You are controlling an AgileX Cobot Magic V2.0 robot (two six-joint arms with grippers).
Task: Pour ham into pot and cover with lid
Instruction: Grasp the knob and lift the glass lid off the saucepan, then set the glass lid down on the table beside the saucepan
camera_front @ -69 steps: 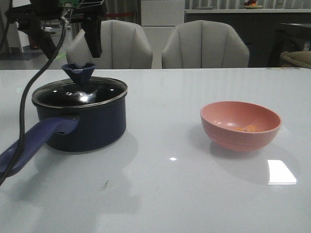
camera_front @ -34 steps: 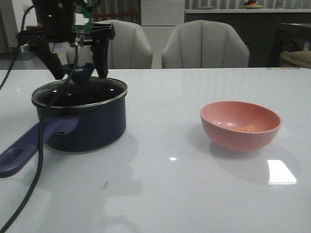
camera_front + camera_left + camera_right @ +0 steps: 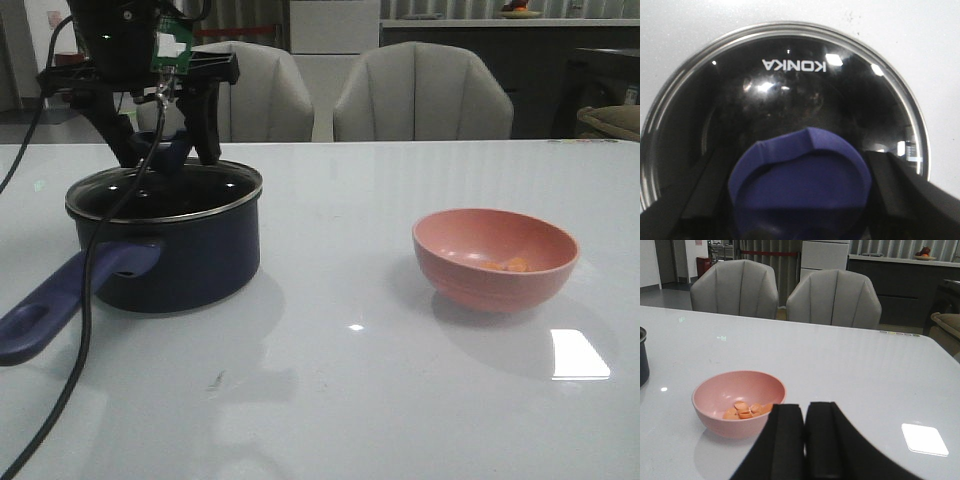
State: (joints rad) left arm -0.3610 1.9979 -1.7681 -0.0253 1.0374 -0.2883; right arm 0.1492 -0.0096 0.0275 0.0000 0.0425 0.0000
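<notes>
Front view: glossy white table [image 3: 330, 400], two grey chairs [image 3: 422, 92].

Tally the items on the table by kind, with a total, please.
Pot: 1
Lid: 1, on the pot
Pink bowl: 1
Ham: several slices in the bowl, counted as 1 portion
Total: 4

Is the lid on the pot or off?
On. The lid sits on the pot, its metal rim lying flat along the pot's edge.
</notes>
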